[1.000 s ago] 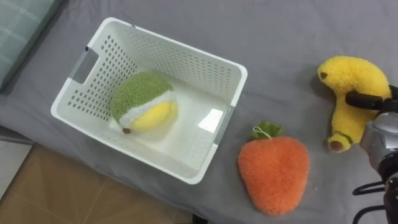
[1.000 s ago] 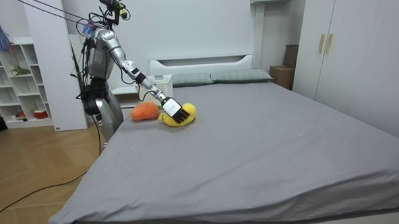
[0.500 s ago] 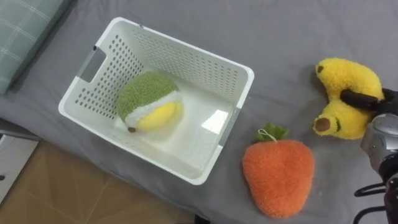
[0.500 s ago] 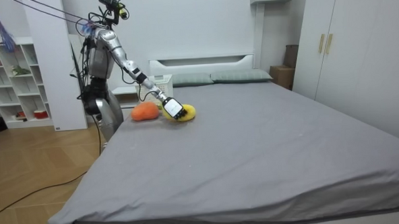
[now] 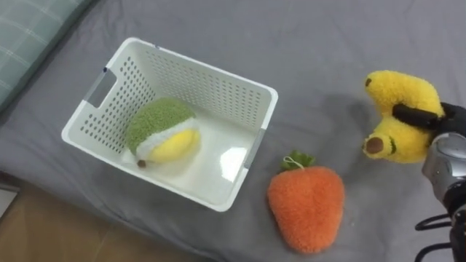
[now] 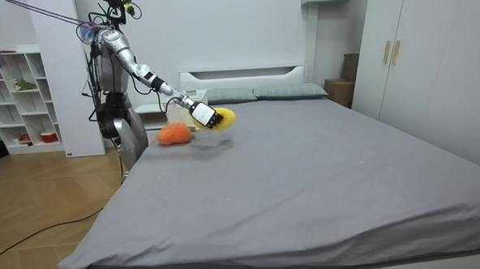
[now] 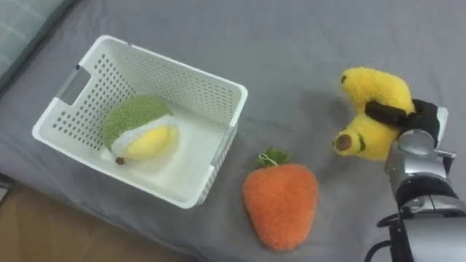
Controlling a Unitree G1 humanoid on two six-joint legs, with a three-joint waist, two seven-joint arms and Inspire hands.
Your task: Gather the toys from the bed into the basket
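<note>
**Right eye view: plush banana clasped and clear of the sheet**

The right hand [image 7: 426,120] has its dark fingers [image 7: 386,111] curled round the plush banana [image 7: 371,94]. In the room view that toy hangs above the grey bed [image 6: 306,172], at the end of the outstretched right arm. The robot stands at the bedside on the room view's left. An orange plush carrot [image 7: 280,204] lies on the sheet just beside the white perforated basket [image 7: 175,76]. The basket holds a green-and-yellow plush fruit [image 7: 138,131]. A checked pillow [image 5: 25,33] lies at the upper left.
</note>
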